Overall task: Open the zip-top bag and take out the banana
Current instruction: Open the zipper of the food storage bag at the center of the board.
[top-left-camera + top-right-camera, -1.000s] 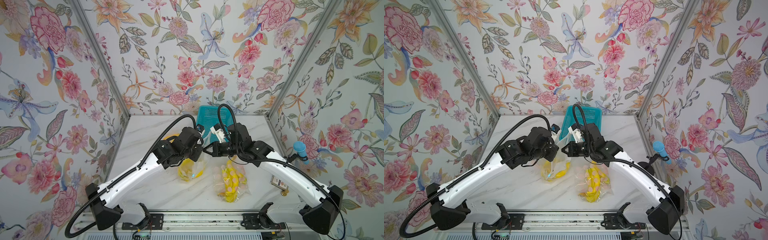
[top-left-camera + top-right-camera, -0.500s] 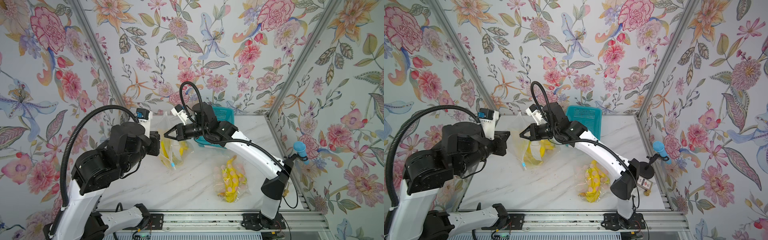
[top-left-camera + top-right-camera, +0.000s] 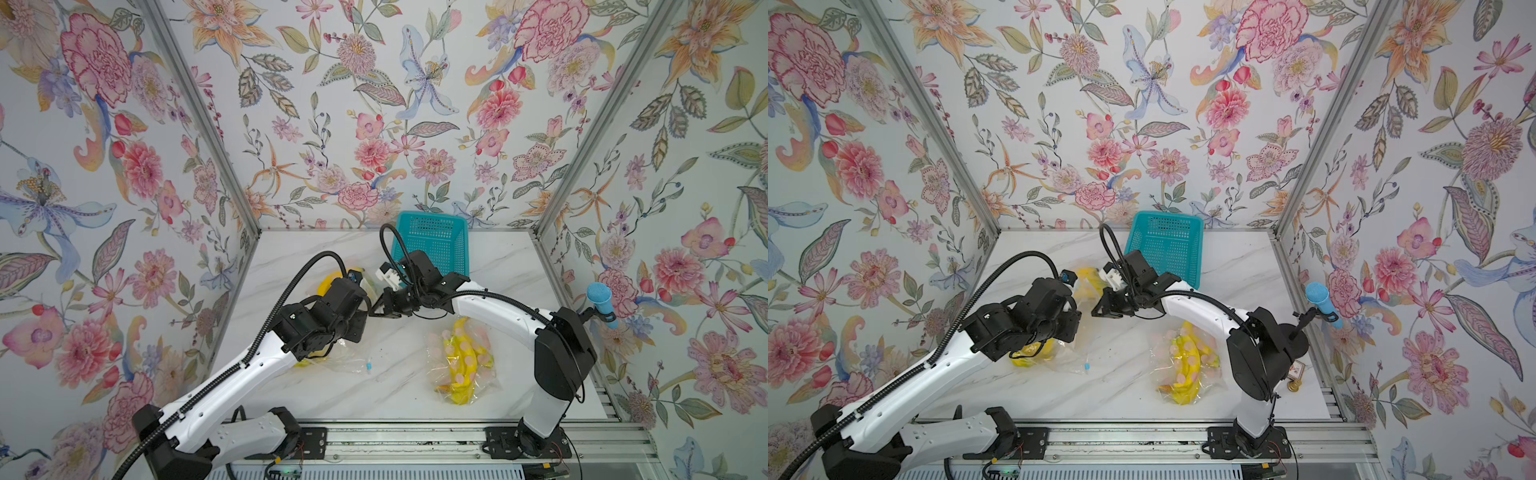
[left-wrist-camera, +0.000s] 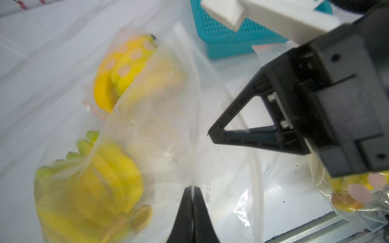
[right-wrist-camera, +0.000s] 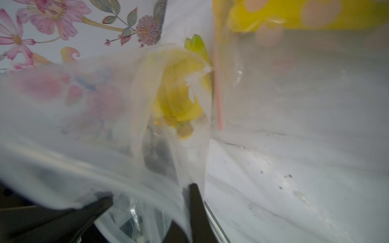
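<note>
**Banana bunch [image 4: 94,183] sits deep in the zip-top bag [image 4: 168,130], on the far side of the film from both hands.**

The bag lies on the worktop [image 3: 498,266], mostly under the left wrist. The bunch's stalk end points back toward the bag's mouth and its green tips point away. The left hand [image 4: 192,189] is clamped on the film there. The right hand [image 4: 209,134], jaws together, looks pinched on the film just beside it. The left arm is nearer the fruit, so the seal probably has to be pulled apart between the hands first.
</note>
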Motion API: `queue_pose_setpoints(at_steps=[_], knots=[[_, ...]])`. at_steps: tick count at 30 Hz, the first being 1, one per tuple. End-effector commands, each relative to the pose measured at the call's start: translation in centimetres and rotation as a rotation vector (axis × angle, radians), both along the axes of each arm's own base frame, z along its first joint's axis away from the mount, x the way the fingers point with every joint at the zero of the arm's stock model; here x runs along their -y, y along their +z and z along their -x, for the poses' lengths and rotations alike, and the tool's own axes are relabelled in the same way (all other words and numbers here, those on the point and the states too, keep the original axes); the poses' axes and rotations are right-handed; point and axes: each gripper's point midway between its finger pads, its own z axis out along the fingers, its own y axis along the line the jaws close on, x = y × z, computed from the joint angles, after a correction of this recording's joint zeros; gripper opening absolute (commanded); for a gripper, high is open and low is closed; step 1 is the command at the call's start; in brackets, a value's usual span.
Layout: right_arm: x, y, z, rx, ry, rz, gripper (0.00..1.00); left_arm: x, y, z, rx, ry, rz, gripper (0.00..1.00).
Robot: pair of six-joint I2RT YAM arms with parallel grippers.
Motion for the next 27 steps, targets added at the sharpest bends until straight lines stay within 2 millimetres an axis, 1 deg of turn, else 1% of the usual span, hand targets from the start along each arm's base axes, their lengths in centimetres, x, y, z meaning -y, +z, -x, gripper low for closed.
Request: queue_pose_setpoints(at_steps=[1,2,3,7,8,9,11,12,13,15,19,21,22,23,24,25,27], knots=[[4.5,-1.4,-0.6,0.052,-0.066,0.026,0.00,4.4,1.5,-1.3,0.028,-0.039,0.232,0.00],[5.2,-1.6,-0.1,0.062,-0.063,0.036,0.00,4.8,1.7,-1.6,0.028,-0.048,0.228,0.00],[6.5,-1.5,-0.8,0.071,-0.096,0.040,0.00,5.2,2.0,-1.8,0.031,-0.062,0.218,0.00],[7.8,-0.9,-0.9,0.111,-0.115,0.056,0.00,6.3,3.2,-2.9,0.035,-0.105,0.180,0.00],[8.1,-0.9,-1.0,0.113,-0.124,0.064,0.03,6.7,3.4,-3.1,0.029,-0.115,0.175,0.00],[8.3,-0.8,-1.0,0.115,-0.131,0.065,0.08,7.0,3.5,-3.2,0.024,-0.124,0.174,0.00],[8.6,-0.4,-1.1,0.126,-0.145,0.068,0.24,7.5,3.5,-3.3,0.010,-0.134,0.175,0.00],[8.7,0.2,-1.1,0.137,-0.148,0.063,0.31,7.8,3.5,-3.4,0.007,-0.140,0.179,0.00],[8.8,0.8,-1.0,0.147,-0.151,0.061,0.35,7.9,3.5,-3.3,0.005,-0.142,0.179,0.00],[9.1,2.7,-0.7,0.186,-0.160,0.059,0.38,8.1,3.7,-3.3,0.006,-0.146,0.187,0.00],[9.9,6.5,0.4,0.250,-0.187,0.027,0.39,8.4,4.3,-3.3,0.010,-0.152,0.203,0.00],[10.0,8.3,1.0,0.269,-0.204,0.000,0.37,8.6,4.4,-3.2,0.009,-0.155,0.204,0.00],[9.9,8.8,1.3,0.272,-0.207,-0.013,0.35,8.7,4.4,-3.2,0.010,-0.157,0.206,0.00],[9.8,9.2,1.5,0.272,-0.209,-0.024,0.33,8.8,4.4,-3.2,0.010,-0.159,0.206,0.00],[8.8,9.4,2.3,0.266,-0.180,-0.037,0.31,8.9,4.4,-3.2,0.011,-0.162,0.208,0.00],[8.1,9.3,2.7,0.258,-0.162,-0.047,0.29,9.0,4.3,-3.2,0.007,-0.164,0.208,0.00],[6.5,8.5,3.3,0.230,-0.121,-0.062,0.26,9.4,4.3,-3.3,0.007,-0.169,0.214,0.00]])
